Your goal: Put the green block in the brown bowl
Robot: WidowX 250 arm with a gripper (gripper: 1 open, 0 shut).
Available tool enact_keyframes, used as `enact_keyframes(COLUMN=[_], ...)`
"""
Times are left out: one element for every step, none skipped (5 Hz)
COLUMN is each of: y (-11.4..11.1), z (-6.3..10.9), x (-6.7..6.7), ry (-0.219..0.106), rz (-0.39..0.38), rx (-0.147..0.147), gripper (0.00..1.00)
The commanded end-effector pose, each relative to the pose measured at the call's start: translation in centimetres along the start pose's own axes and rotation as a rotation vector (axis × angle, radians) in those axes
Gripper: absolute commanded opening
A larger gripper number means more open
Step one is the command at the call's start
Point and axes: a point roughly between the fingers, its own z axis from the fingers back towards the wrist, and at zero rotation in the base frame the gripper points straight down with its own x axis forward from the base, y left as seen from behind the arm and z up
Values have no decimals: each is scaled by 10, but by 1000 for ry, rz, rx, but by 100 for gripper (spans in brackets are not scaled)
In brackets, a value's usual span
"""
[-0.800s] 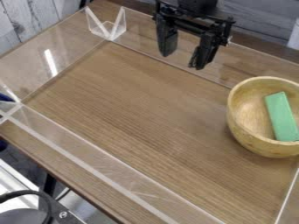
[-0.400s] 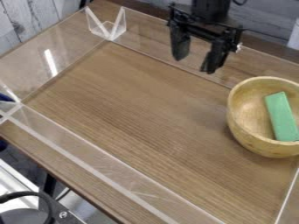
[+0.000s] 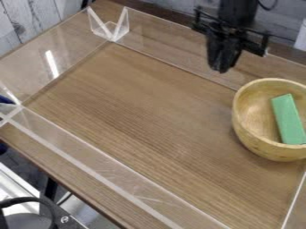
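The green block lies flat inside the brown bowl, which stands on the wooden table at the right. My gripper hangs above the table at the top, up and left of the bowl, pointing down. Its black fingers are pressed together with nothing between them. It is apart from both bowl and block.
Clear acrylic walls ring the wooden tabletop, with a folded clear corner piece at the back left. A dark cable loop sits below the table's front left edge.
The gripper has drifted to the right along the back of the table and its fingers have gone from spread wide to closed. The block and bowl have not moved.
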Motion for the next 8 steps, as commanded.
enact_keyframes(y=[-17, -30, -41, -49, -53, -55, -56, -57], z=[16, 10, 3, -6, -15, -23, -28, -31], x=[18, 27, 35, 41, 45, 47, 46, 44], ry=[-71, -64, -56, -44, -33, -25, -24, -24], rz=[-47, -85, -117, -144, -160, -169, -176, -181], rx=[0, -2, -4, -8, -13, -19, -30, -40], gripper=[0, 0, 0, 0, 0, 0, 0, 0])
